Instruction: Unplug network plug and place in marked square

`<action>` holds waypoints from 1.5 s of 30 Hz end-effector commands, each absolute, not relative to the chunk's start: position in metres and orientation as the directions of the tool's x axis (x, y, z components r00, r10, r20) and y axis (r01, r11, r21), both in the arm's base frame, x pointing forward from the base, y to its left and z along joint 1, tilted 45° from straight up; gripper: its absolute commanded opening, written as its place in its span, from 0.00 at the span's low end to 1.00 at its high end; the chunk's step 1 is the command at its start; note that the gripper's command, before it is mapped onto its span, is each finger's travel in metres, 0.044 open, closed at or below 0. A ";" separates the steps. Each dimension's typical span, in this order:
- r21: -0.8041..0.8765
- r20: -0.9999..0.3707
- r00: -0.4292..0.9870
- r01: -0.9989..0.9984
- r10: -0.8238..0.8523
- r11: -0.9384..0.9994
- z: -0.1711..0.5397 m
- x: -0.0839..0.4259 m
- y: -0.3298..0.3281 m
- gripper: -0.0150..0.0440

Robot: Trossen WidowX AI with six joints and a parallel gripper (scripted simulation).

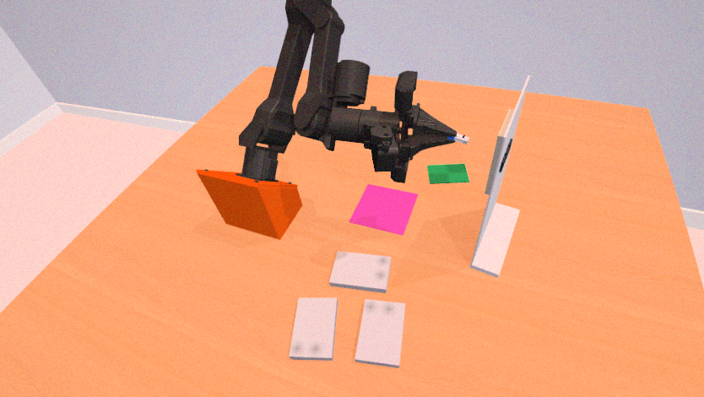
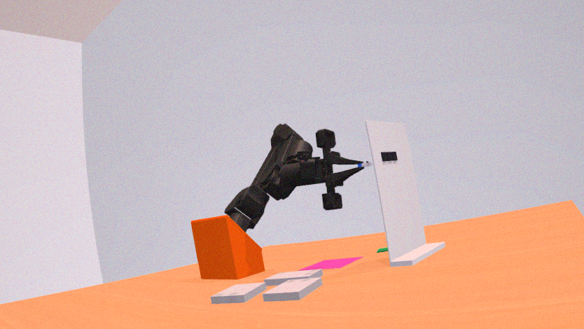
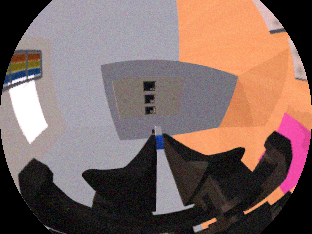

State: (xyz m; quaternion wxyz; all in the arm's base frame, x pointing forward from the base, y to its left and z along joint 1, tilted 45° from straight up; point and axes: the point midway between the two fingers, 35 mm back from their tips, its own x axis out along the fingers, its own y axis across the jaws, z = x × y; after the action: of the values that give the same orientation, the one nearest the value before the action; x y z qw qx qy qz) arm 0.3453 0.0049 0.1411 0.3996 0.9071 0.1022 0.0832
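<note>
The plug (image 1: pixel 463 138) (image 2: pixel 367 164) (image 3: pixel 158 131) is small and white with a blue band. It is out of the socket, in the air in front of the upright panel (image 1: pixel 517 106) (image 2: pixel 398 204) (image 3: pixel 207 107). My gripper (image 1: pixel 453 137) (image 2: pixel 362 164) (image 3: pixel 158 137) is shut on the plug, whose front end points toward the panel. In the wrist view the panel's plate (image 3: pixel 170 100) shows three dark, empty socket openings. A flat pink square (image 1: pixel 384 209) (image 2: pixel 335 263) (image 3: pixel 295 145) lies on the table, lower than the gripper and nearer the arm's base.
A flat green rectangle (image 1: pixel 448 174) (image 2: pixel 382 250) lies between the pink square and the panel, toward the back. Three low white blocks (image 1: pixel 360 269) (image 1: pixel 313 326) (image 1: pixel 381 333) lie on the near side. The orange base (image 1: pixel 251 207) (image 2: pixel 216 249) carries the arm. The panel's foot (image 1: pixel 500 236) rests on the table.
</note>
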 end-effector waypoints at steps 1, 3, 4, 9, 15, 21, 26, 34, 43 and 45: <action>0.744 0.069 0.964 0.122 0.256 -0.657 0.141 0.341 0.006 0.25; 0.744 0.068 0.964 0.122 0.256 -0.656 0.141 0.340 0.005 0.25; 0.742 0.069 0.965 0.119 0.252 -0.660 0.141 0.343 0.005 0.25; 0.738 0.074 0.967 0.111 0.243 -0.666 0.149 0.342 -0.001 0.25; 0.732 0.080 0.970 0.100 0.231 -0.674 0.158 0.339 -0.009 0.25; 0.726 0.086 0.972 0.089 0.218 -0.682 0.168 0.335 -0.017 0.25; 0.721 0.091 0.974 0.080 0.208 -0.689 0.176 0.332 -0.023 0.25; 0.714 0.098 0.976 0.066 0.193 -0.697 0.187 0.326 -0.031 0.25; 0.749 -0.023 0.964 0.192 0.264 -0.634 0.162 0.325 -0.018 0.25; 0.755 -0.058 0.956 0.230 0.287 -0.614 0.155 0.324 -0.015 0.25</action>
State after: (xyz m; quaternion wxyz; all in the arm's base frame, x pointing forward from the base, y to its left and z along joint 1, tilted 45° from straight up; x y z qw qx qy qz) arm 0.3258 -0.0214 0.1656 0.4033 0.9066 0.1147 0.0487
